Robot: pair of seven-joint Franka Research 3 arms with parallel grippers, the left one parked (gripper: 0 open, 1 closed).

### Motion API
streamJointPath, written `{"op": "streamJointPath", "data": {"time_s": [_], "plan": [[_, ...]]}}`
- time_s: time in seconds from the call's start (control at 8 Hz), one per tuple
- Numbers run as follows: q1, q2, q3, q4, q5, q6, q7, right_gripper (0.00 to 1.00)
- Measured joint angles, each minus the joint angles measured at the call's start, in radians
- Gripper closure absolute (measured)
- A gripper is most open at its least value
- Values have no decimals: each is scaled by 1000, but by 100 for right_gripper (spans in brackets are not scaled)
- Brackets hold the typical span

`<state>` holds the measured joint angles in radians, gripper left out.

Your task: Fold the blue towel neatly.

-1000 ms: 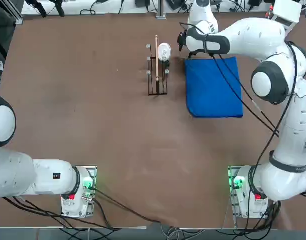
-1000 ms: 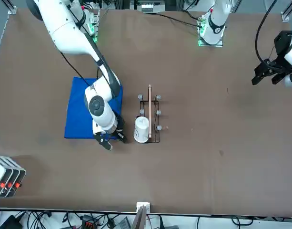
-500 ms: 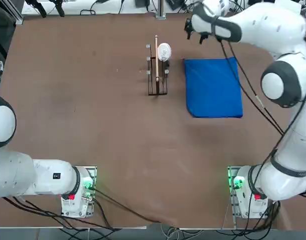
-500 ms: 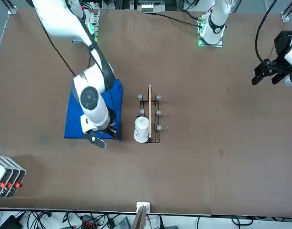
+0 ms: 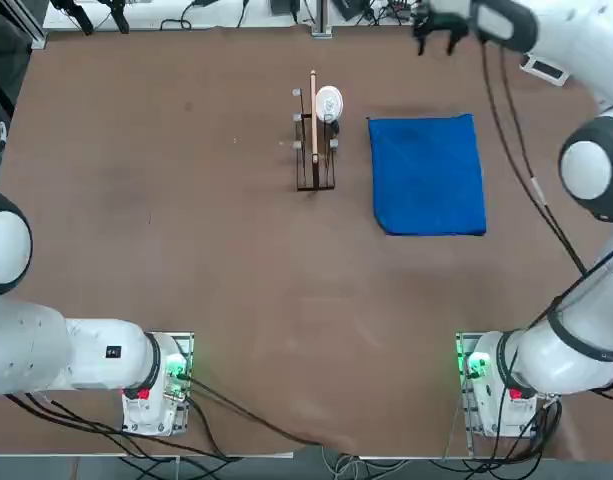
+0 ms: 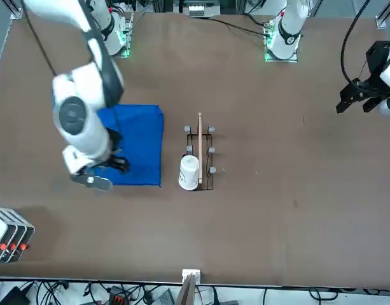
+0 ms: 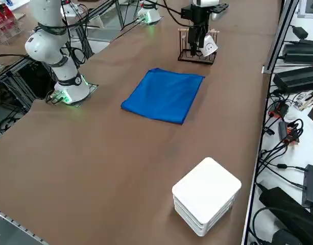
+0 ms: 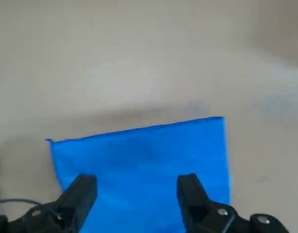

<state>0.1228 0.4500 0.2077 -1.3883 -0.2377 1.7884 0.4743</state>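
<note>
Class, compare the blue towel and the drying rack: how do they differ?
The blue towel is solid blue cloth; the rack is an open dark wire frame.
The towel lies flat; the rack stands up from the table.
The towel bears nothing; the rack holds a white cup.
Both rest on the brown table.

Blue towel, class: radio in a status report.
Right gripper open, empty, raised above table. Blue towel flat on table, folded edge not confirmed. Nothing seen lying on towel.
</note>
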Motion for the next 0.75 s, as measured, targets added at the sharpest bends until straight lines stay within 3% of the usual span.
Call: {"op": "streamJointPath", "data": {"time_s": [0.5, 0.75], "plan": [[-184, -108, 0, 0, 17, -120, -394, 0], [-240, -155, -4, 0, 95, -150, -496, 0]]}}
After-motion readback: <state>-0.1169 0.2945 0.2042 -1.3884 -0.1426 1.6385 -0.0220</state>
